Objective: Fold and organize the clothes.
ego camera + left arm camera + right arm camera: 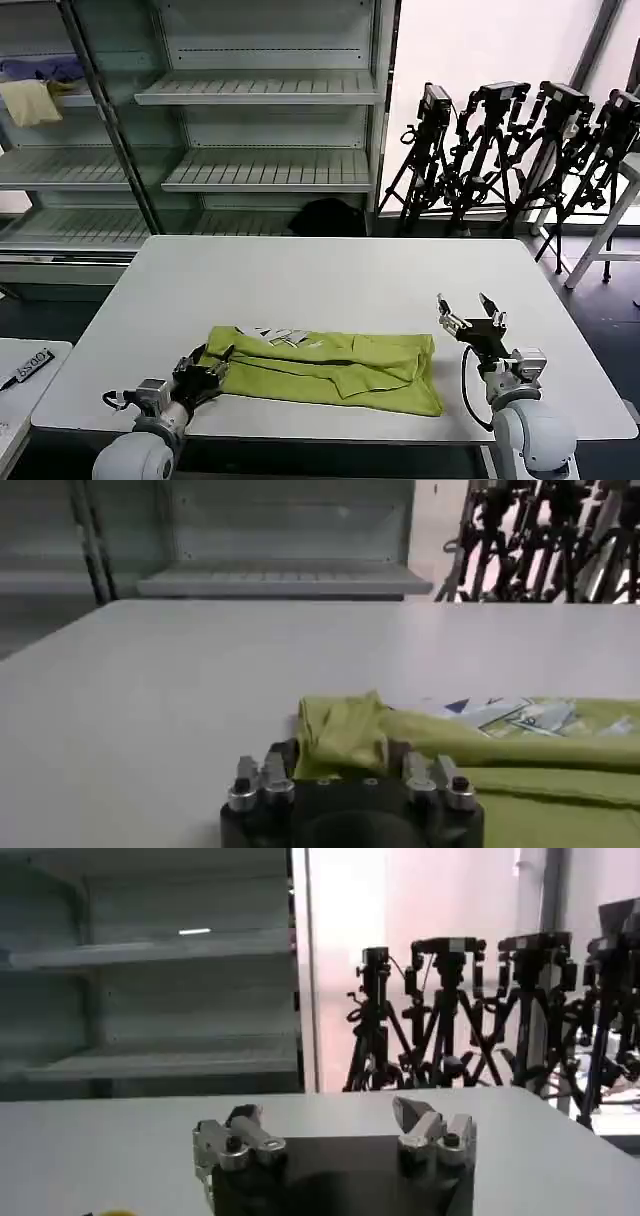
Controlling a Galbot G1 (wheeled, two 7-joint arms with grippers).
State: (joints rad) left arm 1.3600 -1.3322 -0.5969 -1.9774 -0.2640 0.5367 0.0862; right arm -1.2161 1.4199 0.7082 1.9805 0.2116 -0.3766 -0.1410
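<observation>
Left gripper [212,366] is pinching the T-shirt [340,368] at its left end, with the jaws closing on a bunched ridge of cloth where the hem is rising off the table [300,270]. Right gripper [472,317] is hanging just off the shirt's right edge, fingers spread wide and holding nothing.

The shirt is lying near the table's front edge, already gathered into a long band, its white print [283,337] peeking out along the far side.

To fold well, the left gripper is probably needing a grip through all layers before lifting, then a low, even sweep toward the right end, while the right one is pinning the far edge against sliding.

Soft lime cotton is creasing in loose rolls; the tabletop is looking smooth, pale and matte.
</observation>
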